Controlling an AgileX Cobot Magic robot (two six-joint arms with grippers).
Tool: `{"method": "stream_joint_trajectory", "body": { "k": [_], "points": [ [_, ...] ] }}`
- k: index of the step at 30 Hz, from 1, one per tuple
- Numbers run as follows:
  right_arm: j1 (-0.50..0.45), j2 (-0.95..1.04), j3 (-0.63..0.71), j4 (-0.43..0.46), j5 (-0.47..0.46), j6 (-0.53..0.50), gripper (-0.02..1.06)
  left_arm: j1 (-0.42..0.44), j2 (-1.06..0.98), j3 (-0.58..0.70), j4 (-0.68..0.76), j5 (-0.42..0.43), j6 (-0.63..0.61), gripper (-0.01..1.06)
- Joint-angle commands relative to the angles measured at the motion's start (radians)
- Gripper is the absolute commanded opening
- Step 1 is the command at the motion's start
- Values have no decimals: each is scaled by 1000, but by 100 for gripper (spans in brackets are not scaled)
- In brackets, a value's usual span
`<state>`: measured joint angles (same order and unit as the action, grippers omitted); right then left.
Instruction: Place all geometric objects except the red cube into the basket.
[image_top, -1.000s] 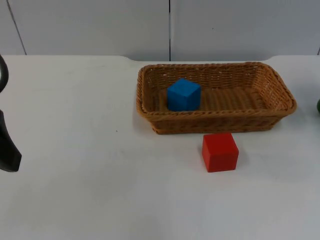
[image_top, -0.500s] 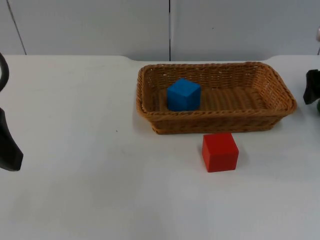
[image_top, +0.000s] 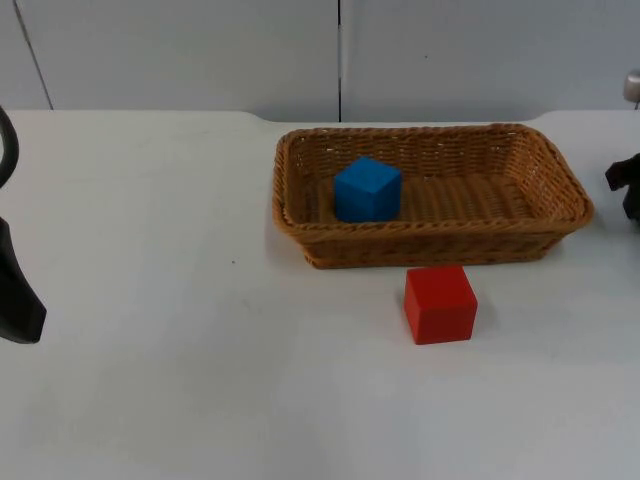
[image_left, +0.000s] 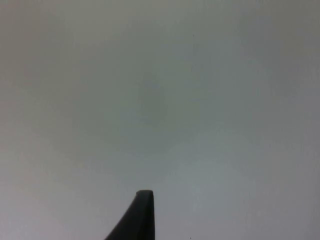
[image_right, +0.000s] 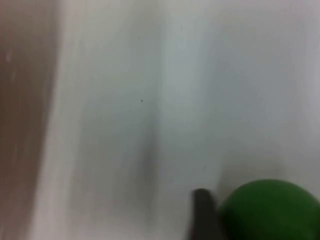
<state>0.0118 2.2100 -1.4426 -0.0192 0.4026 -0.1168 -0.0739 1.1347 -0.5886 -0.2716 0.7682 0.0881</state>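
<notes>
Sitting on a flat white worktop (image_top: 150, 380), a rectangular wicker basket (image_top: 440, 245) of tan woven strands lies toward the far side, its long axis running across the scene, with sloped walls and a braided rim. Inside it, near the left end, rests a blue cube (image_top: 367, 189) with smooth matte faces and crisp edges; judging by the task, it belongs there and counts as already placed. Just in front of the basket's near wall, apart from it, stands the red cube (image_top: 440, 303), equally smooth and sharp-edged, which the task says to leave out, so its place on the bare worktop looks deliberate. The right end effector (image_top: 626, 188) appears as a dark shape at the table's right edge, just beyond the basket's right end. In the right wrist view one black fingertip (image_right: 202, 215) stands right beside a round, smooth green object (image_right: 270, 210), seemingly a ball or dome, lying on the worktop; whether the fingers are spread or closed, or touch it, cannot be told. This green piece is probably the remaining thing to go in the basket. The left end effector (image_top: 18, 300) waits at the table's left edge, well apart from everything; how far open it is cannot be told
</notes>
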Motion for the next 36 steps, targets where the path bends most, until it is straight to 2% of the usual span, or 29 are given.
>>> {"method": "stream_joint_trajectory", "body": {
  "k": [1,2,3,6,7,11,17,26,31,36],
  "points": [
    [-3,-3,-4,-4,5,-4,39,6,-8,5,-8,3,5,105],
    [-3,-10,-6,-4,12,-4,32,6,-8,5,-8,3,7,105],
    [-3,-10,-6,-4,12,-4,32,6,-8,5,-8,3,7,105],
    [-3,-47,-6,-4,24,-4,6,6,-8,5,-16,0,10,105],
    [-3,-70,-8,-4,32,-4,0,6,-8,5,-19,0,12,105],
    [-3,-166,-8,-4,82,-4,0,6,-8,5,-21,0,12,105],
    [-3,-359,-8,-4,231,-8,0,6,-8,5,-23,0,12,105],
    [4,-386,-8,-2,331,-18,0,6,-8,5,-23,0,12,105],
    [70,-380,-16,-4,341,-34,0,6,-8,5,-23,0,12,105],
    [201,-318,-111,-4,372,-34,0,6,-8,5,-23,0,12,105]
  ]
}}
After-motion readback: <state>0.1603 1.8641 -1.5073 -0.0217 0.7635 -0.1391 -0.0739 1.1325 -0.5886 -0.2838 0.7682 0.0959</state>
